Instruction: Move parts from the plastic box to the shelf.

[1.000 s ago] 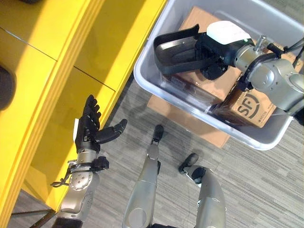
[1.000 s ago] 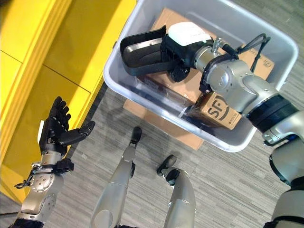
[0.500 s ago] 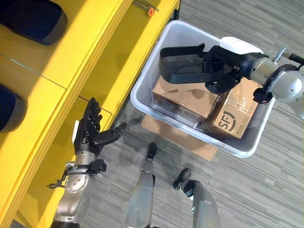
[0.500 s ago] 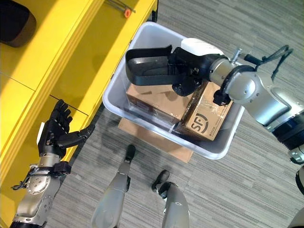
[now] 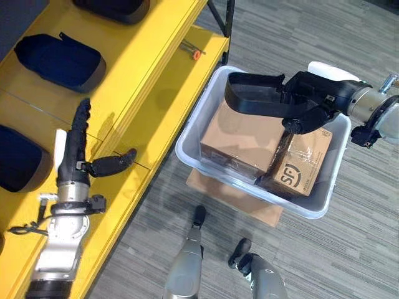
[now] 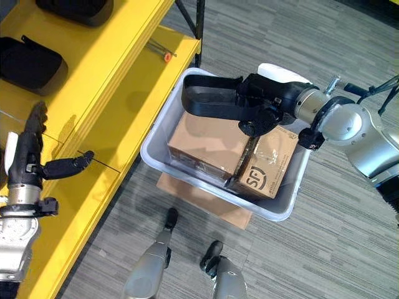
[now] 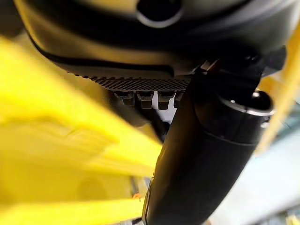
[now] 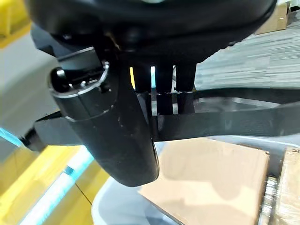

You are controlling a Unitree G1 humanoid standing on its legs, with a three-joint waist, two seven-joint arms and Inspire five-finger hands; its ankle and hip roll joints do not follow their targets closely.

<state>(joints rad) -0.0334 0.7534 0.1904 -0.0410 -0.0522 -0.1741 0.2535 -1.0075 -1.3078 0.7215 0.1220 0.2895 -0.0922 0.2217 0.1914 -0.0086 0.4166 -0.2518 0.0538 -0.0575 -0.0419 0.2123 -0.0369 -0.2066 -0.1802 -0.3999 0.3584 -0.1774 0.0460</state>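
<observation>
Since half a second ago the camera has swung to show more of the yellow shelf [image 5: 143, 75], so the whole scene sits differently in view. Against the grey plastic box [image 5: 206, 118], the black moulded part [image 5: 259, 99] has risen — it now hangs above the two cardboard boxes [image 5: 246, 140] inside instead of low against them.

The right hand [image 5: 312, 106] reaches in from the right, arm stretched across the plastic box, fingers and thumb curled tight round the near end of the part; the rest of the part juts out past the fingers toward the shelf.

The left hand [image 5: 81, 156] is raised over the shelf's front edge, fingers straight and pointing away, thumb spread to the side — holding nothing. Beyond its fingertips, dark parts [image 5: 62, 59] already lie on the shelf, and a small orange-tipped tool [image 5: 190, 50] lies on the shelf near the plastic box.
</observation>
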